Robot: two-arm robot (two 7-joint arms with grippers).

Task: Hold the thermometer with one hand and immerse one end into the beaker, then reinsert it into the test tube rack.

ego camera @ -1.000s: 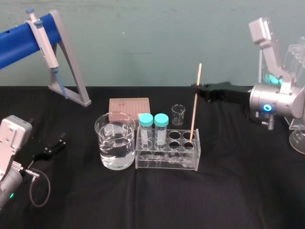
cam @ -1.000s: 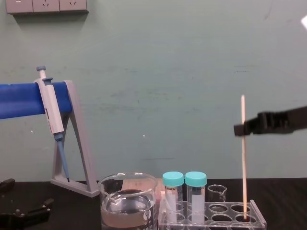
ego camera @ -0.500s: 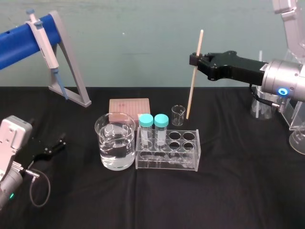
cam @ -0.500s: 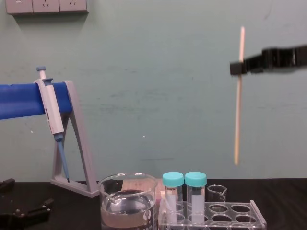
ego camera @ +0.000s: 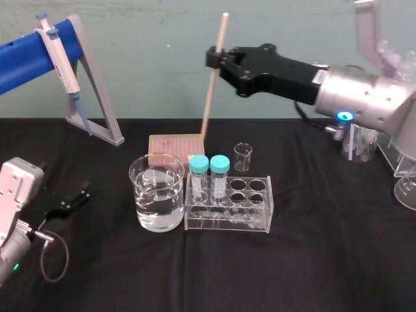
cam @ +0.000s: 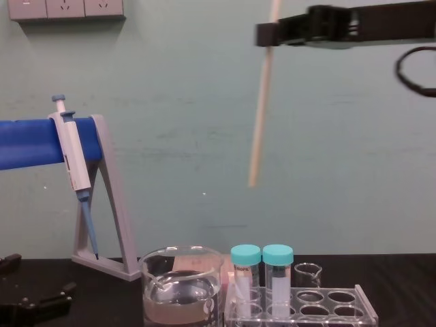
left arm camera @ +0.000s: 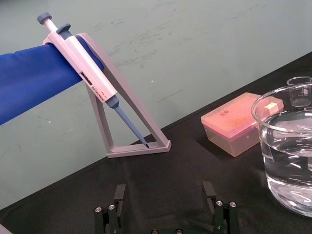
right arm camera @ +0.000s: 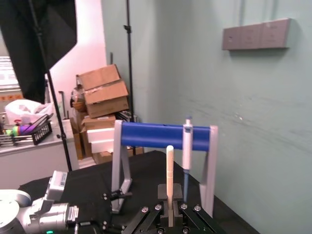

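Note:
My right gripper is shut on the thermometer, a thin cream-white rod that hangs tilted in the air, gripped near its upper end. In the chest view the thermometer ends well above the two capped tubes, with the right gripper high up. The right wrist view has the thermometer sticking up from between the fingers. The beaker, part full of clear liquid, stands left of the test tube rack. My left gripper rests open at the table's left.
A grey pipette stand with a blue bar holds a pipette at the back left. A pink tip box and a tiny glass beaker sit behind the rack. Two teal-capped tubes stand in it. Glassware lines the right edge.
The right gripper has pulled the thermometer up out of the rack's right hole and carried it higher and leftward, over the capped tubes. The left arm has stayed still.

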